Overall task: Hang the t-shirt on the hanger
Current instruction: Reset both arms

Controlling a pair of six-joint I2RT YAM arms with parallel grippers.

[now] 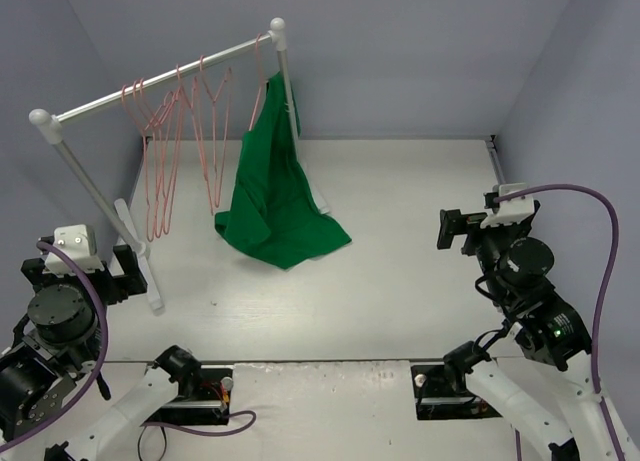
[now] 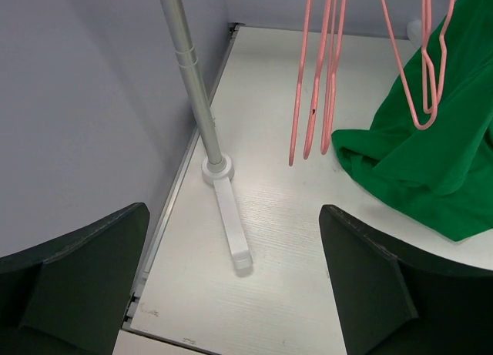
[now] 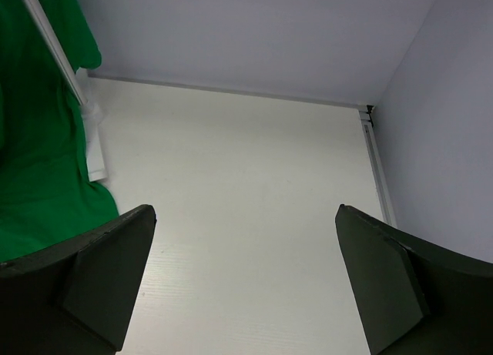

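Observation:
The bright green t-shirt [image 1: 275,201] hangs by its top at the right end of the white rack; its lower part lies crumpled on the table. It also shows in the left wrist view [image 2: 431,162] and the right wrist view [image 3: 38,155]. A pink wire hanger [image 1: 260,76] hangs right beside the shirt's top; I cannot tell whether the shirt sits on it. My left gripper [image 1: 118,266] [image 2: 233,210] is open and empty by the rack's left foot. My right gripper [image 1: 452,229] [image 3: 245,209] is open and empty, well right of the shirt.
Several more pink hangers [image 1: 165,151] [image 2: 316,78] hang along the white rack bar [image 1: 160,84]. The rack's left post [image 2: 192,78] and foot [image 2: 229,216] stand close before the left gripper. The right post [image 3: 58,51] crosses the shirt. Grey walls enclose the table.

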